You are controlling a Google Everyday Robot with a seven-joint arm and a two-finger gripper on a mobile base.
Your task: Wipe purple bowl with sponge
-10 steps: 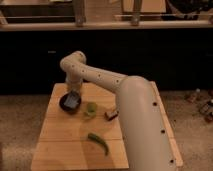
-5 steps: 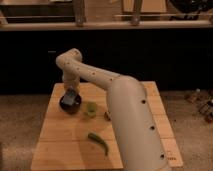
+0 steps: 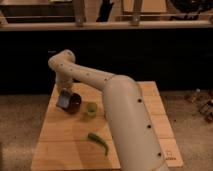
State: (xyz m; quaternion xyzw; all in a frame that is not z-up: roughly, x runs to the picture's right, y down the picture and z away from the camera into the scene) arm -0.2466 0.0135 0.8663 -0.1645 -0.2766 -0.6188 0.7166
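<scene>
Just right of the jaws, the bowl point(image 3: 76, 104) sits on the wooden table point(image 3: 60, 145), touching the sponge point(image 3: 63, 102). The gripper point(image 3: 65, 95) hangs down from the white arm point(image 3: 120, 100) over the table's far left part. It is clenched on the sponge, which stands tilted against the bowl's left rim. Further right of the jaws stands a green cup point(image 3: 91, 109). Nearer the camera lies a green pepper point(image 3: 99, 143).

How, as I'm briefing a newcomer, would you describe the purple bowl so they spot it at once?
Start at the wooden table. Toward its far left corner in the camera view, the gripper hangs with the blue-grey sponge at it. The purple bowl sits right beside that: round, shallow, dark maroon, unlike the smaller light-green cup next along.
</scene>
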